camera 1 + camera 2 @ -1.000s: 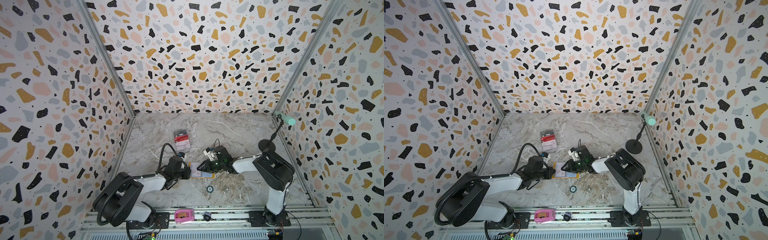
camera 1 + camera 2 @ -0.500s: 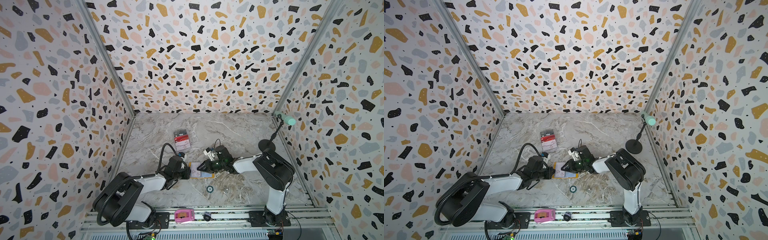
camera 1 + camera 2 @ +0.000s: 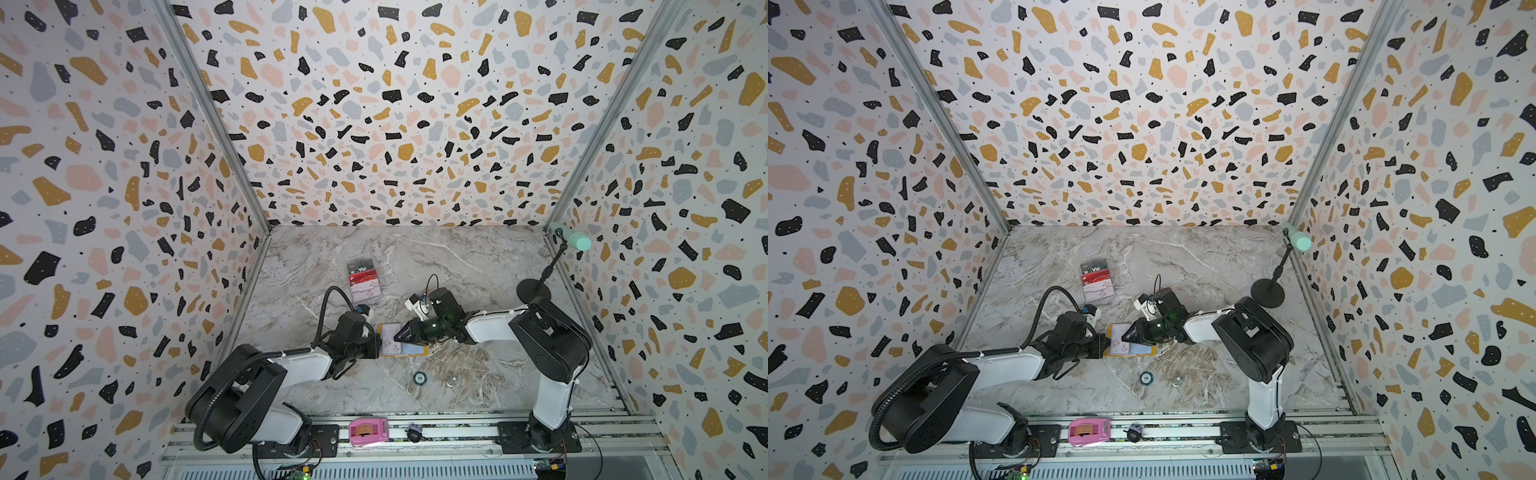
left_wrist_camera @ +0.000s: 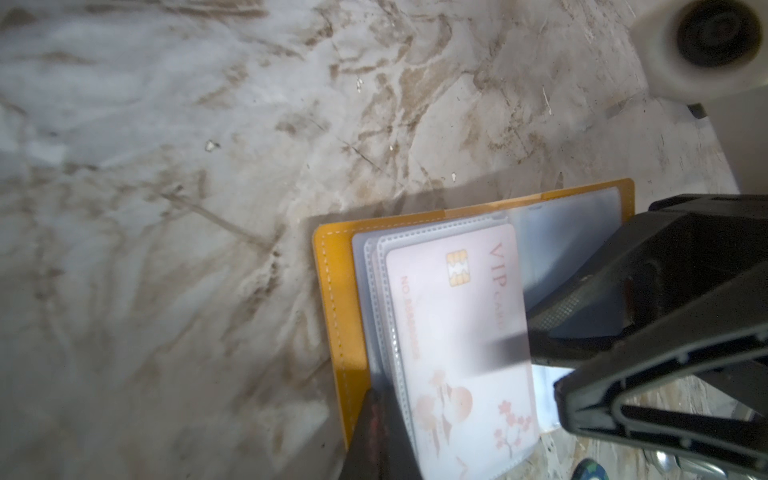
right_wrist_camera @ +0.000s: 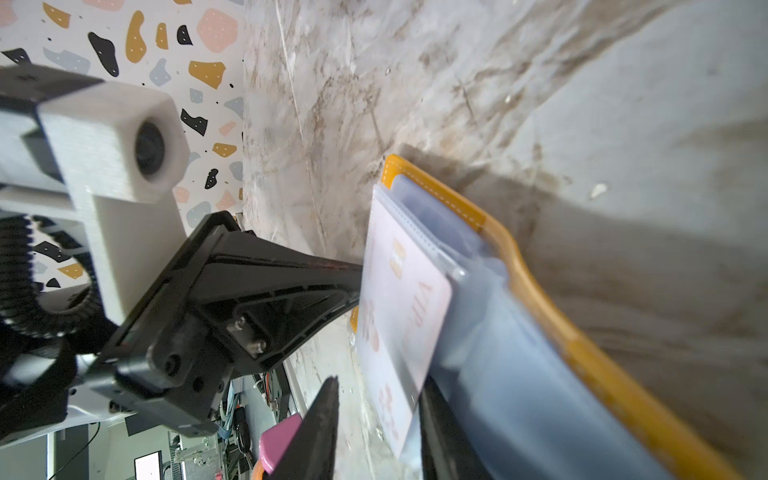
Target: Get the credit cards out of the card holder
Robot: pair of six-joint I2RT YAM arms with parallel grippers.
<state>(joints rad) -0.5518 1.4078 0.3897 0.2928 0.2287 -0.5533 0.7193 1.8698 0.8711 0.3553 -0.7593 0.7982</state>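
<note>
- The left arm [image 3: 299, 365] lies low over the marble table [image 3: 457, 266], its white forearm stretched from the near-left base towards the middle; the wrist is level and the fingers point along the tabletop to the right
- The left gripper [image 3: 376, 343] [image 3: 1104, 341] is clenched on the left edge of the card holder [image 3: 415, 352] [image 3: 1136, 351]; in the right wrist view its black fingers [image 5: 332, 270] taper together and meet the edge of the clear sleeves
- The right arm [image 3: 490, 326] rises from the near-right base, bends sharply at the elbow and sends its forearm low to the left; its wrist is rolled onto its side
- The right gripper [image 3: 398, 334] [image 3: 1128, 334] [image 5: 376, 386] points left, facing the left one tip to tip; its jaws stand parted astride a raised sleeve, one finger against the sleeve's back, the other clear of the front with a gap showing
- The card holder [image 4: 340, 291] [image 5: 540, 299] lies open on the table between the two grippers, mustard cover down, sleeves fanned up
- A pale pink card [image 4: 457, 332] [image 5: 399, 299] with a chip, "VIP" lettering and blossoms sits in the raised sleeve, between the right jaws
- Farther back on the table, well apart from the holder, a black card [image 3: 360, 268] marked "Vip" and others sit in a clear stand [image 3: 365, 293]
</note>
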